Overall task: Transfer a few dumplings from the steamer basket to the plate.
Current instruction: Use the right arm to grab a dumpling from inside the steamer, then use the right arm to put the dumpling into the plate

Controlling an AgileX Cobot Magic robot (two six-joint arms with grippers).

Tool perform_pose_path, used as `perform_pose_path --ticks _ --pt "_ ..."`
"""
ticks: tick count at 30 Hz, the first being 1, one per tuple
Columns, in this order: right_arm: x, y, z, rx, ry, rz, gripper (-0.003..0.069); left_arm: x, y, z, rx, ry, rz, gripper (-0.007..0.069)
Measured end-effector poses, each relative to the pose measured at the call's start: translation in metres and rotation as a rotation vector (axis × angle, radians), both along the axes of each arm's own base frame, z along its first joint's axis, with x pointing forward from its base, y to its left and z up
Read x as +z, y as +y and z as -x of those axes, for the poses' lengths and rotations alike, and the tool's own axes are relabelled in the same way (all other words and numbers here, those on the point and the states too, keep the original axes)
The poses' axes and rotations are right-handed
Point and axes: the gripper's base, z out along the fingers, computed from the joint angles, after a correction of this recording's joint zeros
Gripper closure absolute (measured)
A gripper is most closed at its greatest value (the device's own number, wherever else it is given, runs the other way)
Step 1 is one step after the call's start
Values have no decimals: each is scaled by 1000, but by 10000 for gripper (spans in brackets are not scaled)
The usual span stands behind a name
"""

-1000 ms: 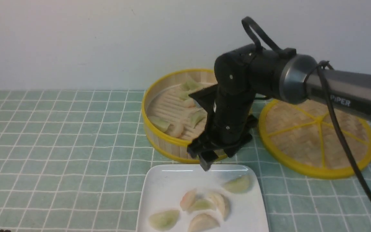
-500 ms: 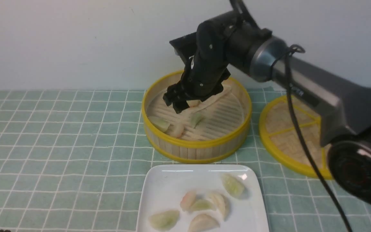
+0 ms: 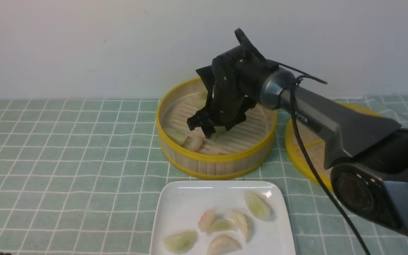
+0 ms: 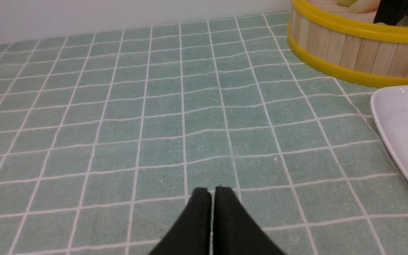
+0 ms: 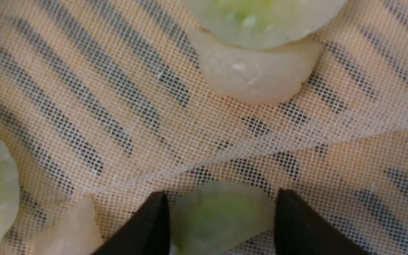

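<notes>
The steamer basket (image 3: 218, 159) stands at the back centre, with the white square plate (image 3: 179, 202) in front of it. My right gripper (image 3: 207, 132) reaches down inside the basket. In the right wrist view its jaws (image 5: 221, 193) touch both ends of a pale green dumpling (image 5: 221, 216) that lies on the mesh liner. Other dumplings (image 5: 250, 78) lie close by in the basket. Several dumplings (image 3: 221, 225) rest on the plate. My left gripper (image 4: 213, 189) is shut and empty, low over the cloth to the left of the plate (image 4: 406, 120).
A flat woven lid with a yellow rim (image 3: 310, 145) lies to the right of the basket, partly hidden by my right arm. A green checked cloth (image 3: 66, 159) covers the table. A pale wall runs along the back.
My right gripper has gone from above the plate's far edge back into the basket, then lower and forward, and its jaws have narrowed onto a green dumpling. One dumpling on the plate has turned.
</notes>
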Motion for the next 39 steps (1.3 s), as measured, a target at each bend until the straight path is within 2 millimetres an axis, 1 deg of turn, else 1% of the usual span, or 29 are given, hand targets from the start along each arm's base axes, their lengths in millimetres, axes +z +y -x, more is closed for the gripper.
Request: perform_pose_path --ticks 2,4,6,7,8,11,13,14,15,16,17,19,21,22,23,24,26,27,28,29,31,35,37,38,39 --pt "2 -1 0 5 1 4 336 0 0 0 0 0 0 631" --pt "11 -5 1 8 7 18 334 0 0 0 0 0 0 631" --pt "33 -9 4 13 -15 1 334 0 0 0 0 0 0 631" --pt "37 -9 5 15 -19 -3 334 0 0 0 0 0 0 631" --pt "63 -12 13 30 -40 -34 334 0 0 0 0 0 0 631" --pt "116 -19 43 59 -65 -89 334 0 0 0 0 0 0 631" --pt "137 -25 65 77 -64 -100 334 0 0 0 0 0 0 631" --pt "143 -28 77 89 -55 -96 334 0 0 0 0 0 0 631" --pt "143 -28 79 90 -52 -95 334 0 0 0 0 0 0 631" --pt "144 -32 96 109 -25 -80 334 0 0 0 0 0 0 631" --pt "136 -35 111 126 22 -54 334 0 0 0 0 0 0 631" --pt "123 -37 133 153 88 -20 334 0 0 0 0 0 0 631" --pt "104 -41 158 178 170 21 334 0 0 0 0 0 0 631" --pt "97 -43 168 185 202 34 334 0 0 0 0 0 0 631" --pt "86 -45 178 191 249 51 334 0 0 0 0 0 0 631" --pt "81 -46 182 193 268 59 334 0 0 0 0 0 0 631" --pt "53 -54 201 189 370 108 334 0 0 0 0 0 0 631" --pt "53 -54 202 190 370 107 334 0 0 0 0 0 0 631" --pt "39 -59 210 186 408 134 334 0 0 0 0 0 0 631" --pt "33 -61 212 184 416 141 334 0 0 0 0 0 0 631" --pt "29 -61 213 181 410 137 334 0 0 0 0 0 0 631" --pt "29 -56 205 180 322 78 333 0 0 0 0 0 0 631" --pt "30 -53 201 179 280 49 299 0 0 0 0 0 0 631" --pt "30 -52 201 179 273 45 293 0 0 0 0 0 0 631" --pt "30 -51 199 178 252 30 249 0 0 0 0 0 0 631"
